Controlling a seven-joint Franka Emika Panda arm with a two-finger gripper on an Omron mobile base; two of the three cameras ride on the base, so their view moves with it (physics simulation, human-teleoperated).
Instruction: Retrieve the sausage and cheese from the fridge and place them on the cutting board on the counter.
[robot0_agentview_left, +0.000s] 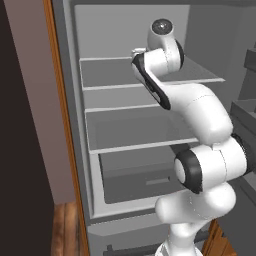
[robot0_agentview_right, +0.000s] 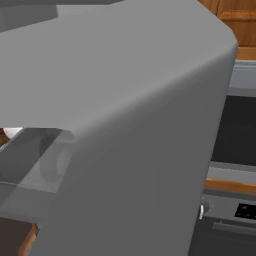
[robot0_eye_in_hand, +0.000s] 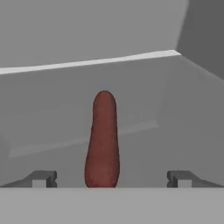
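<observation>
The sausage (robot0_eye_in_hand: 103, 140), a dark reddish-brown stub, lies on a pale grey shelf inside the open fridge (robot0_agentview_left: 75, 125), pointing away from the hand. My gripper (robot0_eye_in_hand: 111, 179) is open, and the near end of the sausage lies between its two fingertips (robot0_eye_in_hand: 43, 178); neither tip touches it. In the left base view the white arm (robot0_agentview_left: 200, 120) reaches up into the fridge at the level of the upper shelf (robot0_agentview_left: 105, 75). The cheese, the cutting board and the counter are out of view.
The fridge holds two bare shelves and a drawer (robot0_agentview_left: 135, 180) below them. Its grey door (robot0_agentview_right: 125, 100) stands close in front of the right base camera. A dark oven front (robot0_agentview_right: 235, 130) and wooden cabinets (robot0_agentview_right: 240, 20) sit to the right.
</observation>
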